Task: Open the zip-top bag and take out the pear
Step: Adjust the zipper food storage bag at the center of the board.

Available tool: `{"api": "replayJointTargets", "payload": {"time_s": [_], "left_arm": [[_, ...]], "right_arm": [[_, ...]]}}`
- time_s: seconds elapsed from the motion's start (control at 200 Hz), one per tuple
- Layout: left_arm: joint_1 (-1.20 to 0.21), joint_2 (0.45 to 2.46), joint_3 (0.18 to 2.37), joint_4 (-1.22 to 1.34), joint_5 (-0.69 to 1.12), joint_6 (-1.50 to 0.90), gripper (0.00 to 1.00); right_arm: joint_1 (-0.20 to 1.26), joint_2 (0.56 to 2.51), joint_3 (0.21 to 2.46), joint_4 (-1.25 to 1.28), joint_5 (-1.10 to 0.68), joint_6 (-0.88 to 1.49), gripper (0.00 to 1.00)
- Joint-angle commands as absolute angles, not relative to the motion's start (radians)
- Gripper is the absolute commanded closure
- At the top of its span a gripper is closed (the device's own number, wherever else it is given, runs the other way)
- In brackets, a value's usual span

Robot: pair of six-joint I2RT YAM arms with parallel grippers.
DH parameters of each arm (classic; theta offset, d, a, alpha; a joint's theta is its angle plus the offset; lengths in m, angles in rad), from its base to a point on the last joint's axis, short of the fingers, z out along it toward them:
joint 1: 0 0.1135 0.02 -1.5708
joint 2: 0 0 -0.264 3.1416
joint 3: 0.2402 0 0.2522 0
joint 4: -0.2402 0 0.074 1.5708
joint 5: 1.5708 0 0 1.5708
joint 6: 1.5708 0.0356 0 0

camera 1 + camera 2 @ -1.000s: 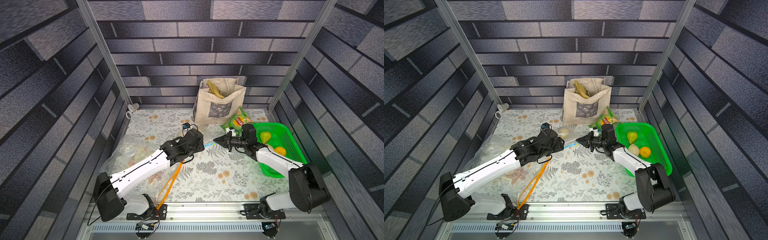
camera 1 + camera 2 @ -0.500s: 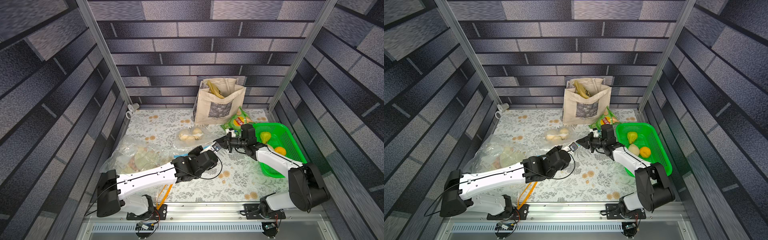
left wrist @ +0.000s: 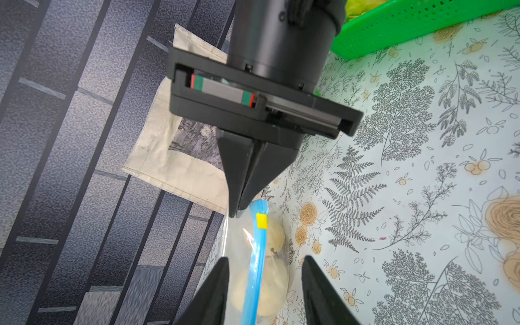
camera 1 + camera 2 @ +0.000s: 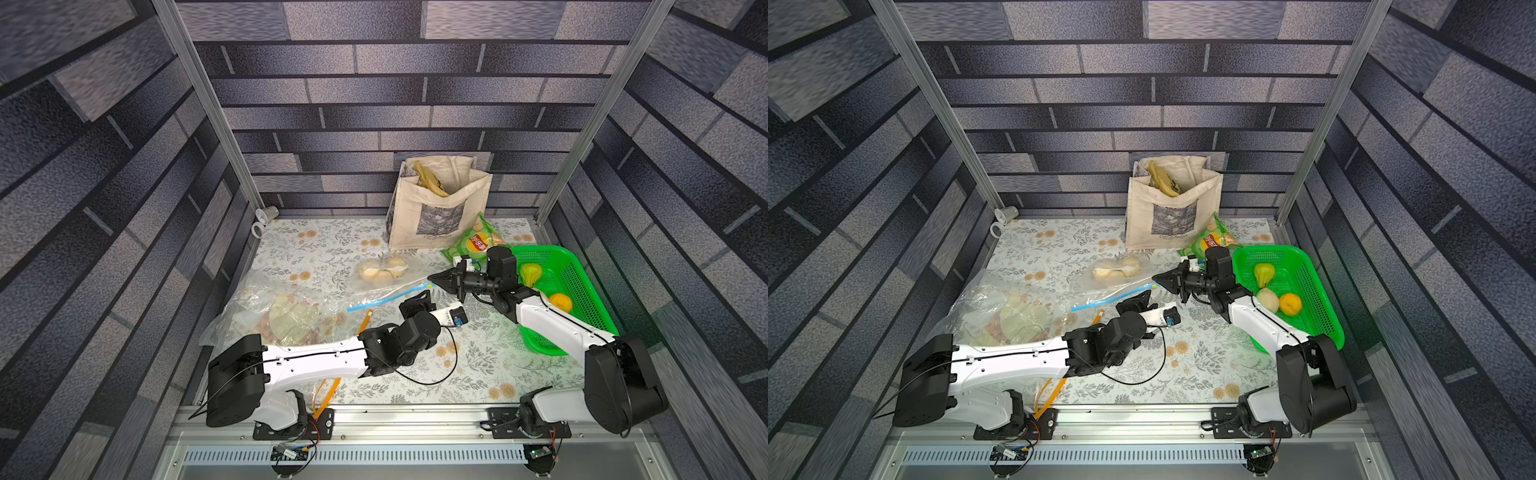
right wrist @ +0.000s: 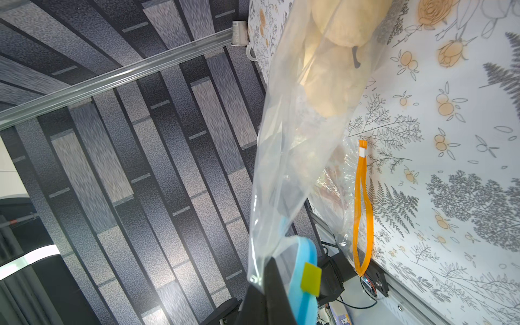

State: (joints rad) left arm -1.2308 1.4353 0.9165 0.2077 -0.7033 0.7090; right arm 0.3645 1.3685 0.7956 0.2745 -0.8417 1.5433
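Right gripper [image 4: 432,277], frame centre, pinches bag [image 4: 374,286] corner as anchor; left gripper [image 3: 264,284] open astride zip [image 3: 256,253], lower centre, presumably to part it.

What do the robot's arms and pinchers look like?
Both arms, left arm and right arm, have smooth white shells with chunky black joints and black bases. A thin black cable loops off the left one. The left gripper and right gripper are black, with pointed wedge-shaped fingers; the right's slide rail shows green-and-red end marks.
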Motion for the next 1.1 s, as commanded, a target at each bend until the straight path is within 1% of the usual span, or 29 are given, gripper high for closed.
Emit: {"api": "replayJointTargets", "payload": {"time_s": [0.0,0.035,0.145,0.26,0.371,0.466,0.666,0.847,1.097], "left_arm": [[-1.237,1.437,0.879,0.324,-0.683,0.774,0.60],[-1.233,1.440,0.872,0.339,-0.690,0.782,0.62],[-1.218,1.448,0.841,0.383,-0.689,0.811,0.63],[-1.215,1.449,0.792,0.490,-0.658,0.848,0.69],[-1.207,1.483,0.776,0.603,-0.689,0.901,0.75],[-1.214,1.527,0.765,0.690,-0.696,0.990,0.76],[-1.236,1.657,0.727,1.013,-0.726,1.239,0.75],[-1.238,1.703,0.717,1.152,-0.752,1.309,0.74],[-1.239,1.749,0.706,1.354,-0.794,1.447,0.77]], "right_arm": [[0.371,1.312,0.795,0.279,-0.830,1.619,1.00],[0.371,1.304,0.803,0.256,-0.826,1.616,1.00],[0.371,1.293,0.817,0.230,-0.825,1.622,1.00],[0.370,1.283,0.818,0.222,-0.820,1.624,1.00],[0.371,1.272,0.808,0.231,-0.813,1.631,1.00],[0.370,1.267,0.795,0.238,-0.808,1.632,1.00],[0.371,1.283,0.765,0.300,-0.817,1.664,1.00],[0.371,1.283,0.777,0.277,-0.831,1.652,1.00],[0.370,1.258,0.782,0.230,-0.813,1.621,1.00]]}}
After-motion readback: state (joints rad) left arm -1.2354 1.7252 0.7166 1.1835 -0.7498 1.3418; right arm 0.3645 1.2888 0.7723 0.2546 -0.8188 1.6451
